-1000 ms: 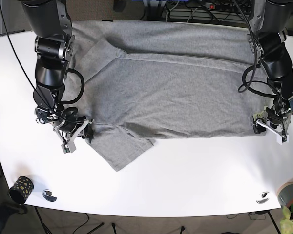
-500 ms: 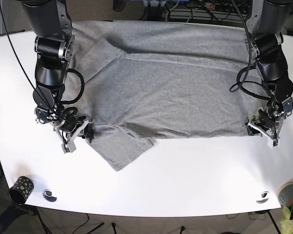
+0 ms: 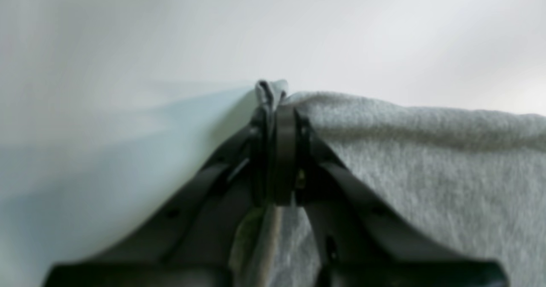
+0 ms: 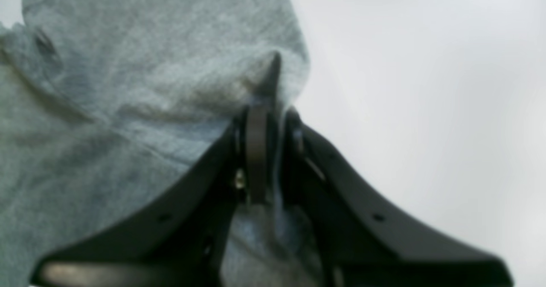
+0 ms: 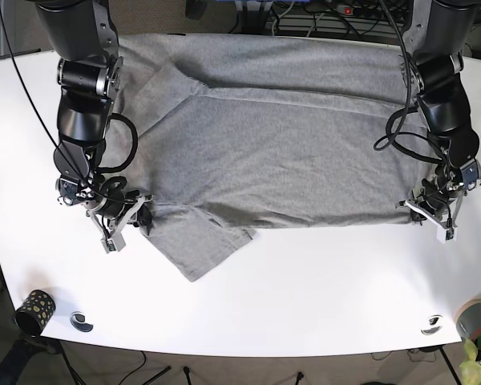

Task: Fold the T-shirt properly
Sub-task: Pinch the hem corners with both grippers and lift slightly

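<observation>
Left gripper [image 5: 427, 211] has slid inward onto the hem | both pinch T-shirt [image 5: 280, 144], right gripper [image 5: 128, 218] at sleeve | step: grasping; next: lift together, fold.

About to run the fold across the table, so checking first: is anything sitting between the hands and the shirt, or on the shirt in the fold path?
Nothing visible. The left hand and the right hand are each shut on an edge of the T-shirt, whose top is bare.
</observation>
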Robot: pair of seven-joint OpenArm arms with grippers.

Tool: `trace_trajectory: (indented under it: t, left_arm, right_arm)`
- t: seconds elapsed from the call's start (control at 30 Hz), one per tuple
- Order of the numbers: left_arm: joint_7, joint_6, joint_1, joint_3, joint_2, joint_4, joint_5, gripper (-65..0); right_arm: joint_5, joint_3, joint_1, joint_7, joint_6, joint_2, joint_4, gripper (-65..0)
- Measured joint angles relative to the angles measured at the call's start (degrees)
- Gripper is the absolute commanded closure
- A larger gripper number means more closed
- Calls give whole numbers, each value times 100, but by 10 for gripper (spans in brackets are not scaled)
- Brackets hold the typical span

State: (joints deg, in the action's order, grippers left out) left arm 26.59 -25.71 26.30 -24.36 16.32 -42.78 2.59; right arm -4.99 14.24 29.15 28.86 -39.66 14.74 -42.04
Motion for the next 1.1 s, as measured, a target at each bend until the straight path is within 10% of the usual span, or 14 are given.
trace_trajectory:
  t: [0.53,0.8,1.1]
  left_arm:
    - [640,-435,-544,9,-389,-2428,-26,0]
    - [682,-487,-695,4,-404,-2461,-44,0]
    - [678,-503,-763,2,-407,-2465,-39,0]
  right_arm:
    - [28,-9,-426,1180,-2,70,-2258,-67]
    - [9,55,-525,970,-2,66,-1952,-401]
    - [42,243,-157,-87,4,83,-420,-460]
